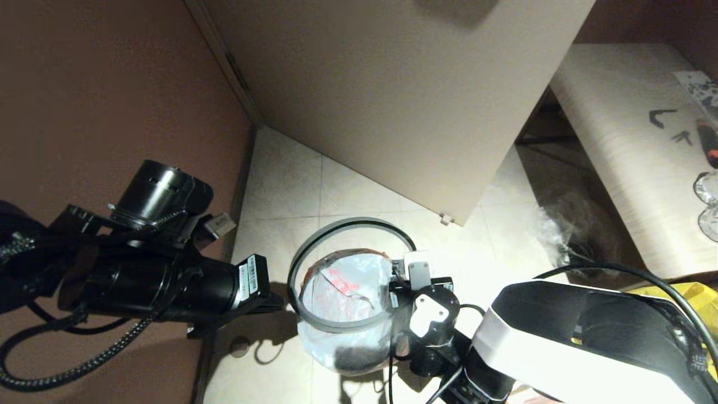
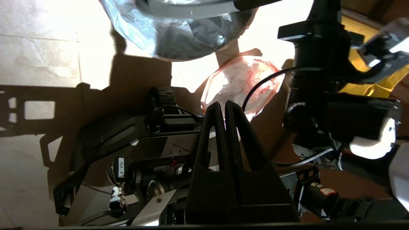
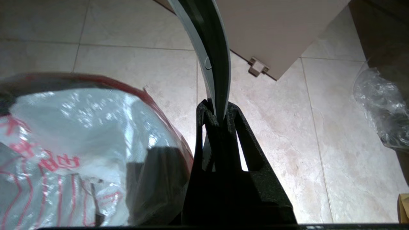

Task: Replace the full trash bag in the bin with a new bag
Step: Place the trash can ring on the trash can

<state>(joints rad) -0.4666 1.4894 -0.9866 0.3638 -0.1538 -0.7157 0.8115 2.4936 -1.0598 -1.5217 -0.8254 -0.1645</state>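
Down on the pale tiled floor (image 1: 280,185), the bin (image 1: 342,336) stands just in front of the robot, lined with the new bag (image 1: 348,286), whose translucent white film with red print fills its mouth and whose pink-red edge is folded out over the top. The right end effector (image 3: 219,112) has its two black fingers pressed together on the thin grey rim ring (image 1: 348,230), pinching the ring's edge; the ring hangs tilted above the bin, its near arc low across the bag and its far arc raised toward the beige cabinet door (image 1: 404,84). The left end effector (image 2: 225,107) is held off to the bin's left, fingers together with nothing between them, pointing toward a crumpled white bag with red trim (image 2: 239,83) lying by the robot's base. A clear glossy film bag (image 3: 380,105) showing dark contents sits on the floor to the right, beside a light tabletop (image 1: 617,129). A yellow tote (image 1: 695,297) shows at the right edge.
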